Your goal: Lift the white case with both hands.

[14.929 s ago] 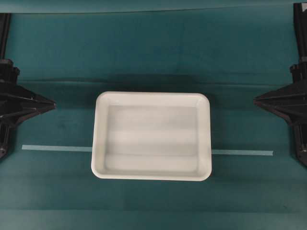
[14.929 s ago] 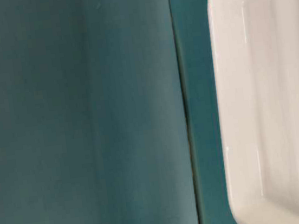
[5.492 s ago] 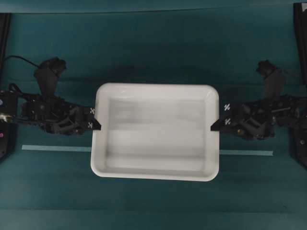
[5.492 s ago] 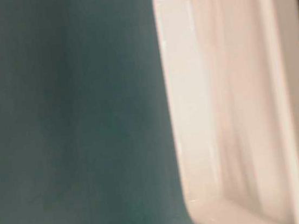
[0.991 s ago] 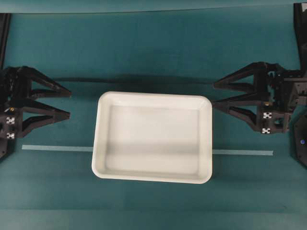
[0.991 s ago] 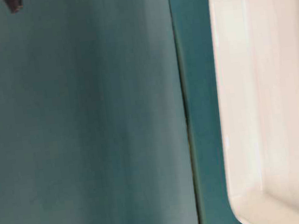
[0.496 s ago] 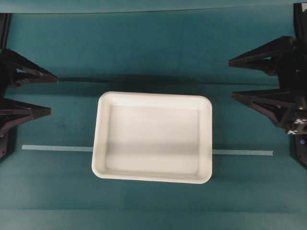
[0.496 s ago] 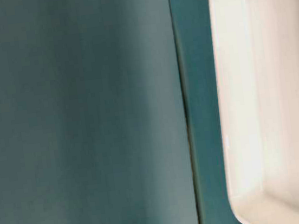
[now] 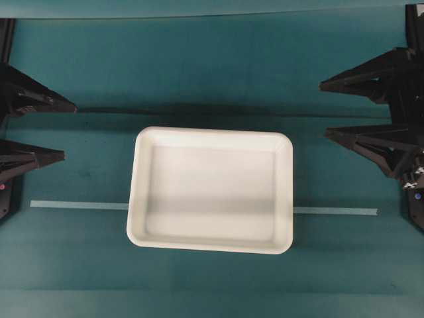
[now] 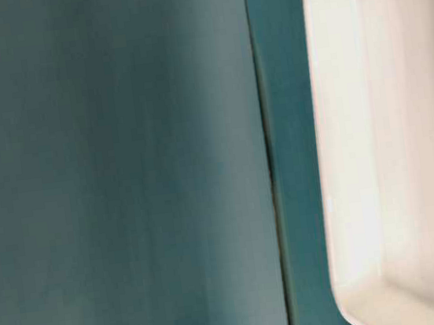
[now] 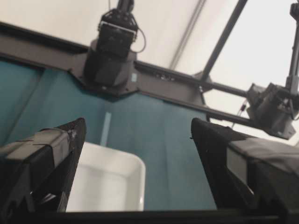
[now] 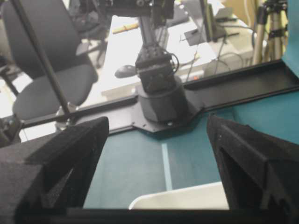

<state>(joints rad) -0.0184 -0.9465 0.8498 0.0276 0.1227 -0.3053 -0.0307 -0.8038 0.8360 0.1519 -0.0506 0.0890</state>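
**With Both Claws Spread Wide, the Tray Sits Flat on the Cloth**

While the large, shallow white plastic case [image 9: 211,191] with rounded corners and a raised rim lies flat on the teal cloth-covered table [image 9: 212,66], neither arm touches it. The black left gripper [image 9: 63,130] stands well apart from the case's left rim with its pointed fingers spread wide; the black right gripper [image 9: 323,109] stands likewise off the right rim, also fully apart and empty.

Judged against the task, a good lift would bring each claw level to the middle of its short side, one finger above the rim and one below, then close both together. Raising the two sides at an equal pace should keep the glossy bottom level; uneven timing could tip or twist the case.

The case opens upward. Its long axis runs from one gripper toward the other, roughly parallel to the pale tape strip [image 9: 334,211] that passes beneath its near half, with only a slight skew.
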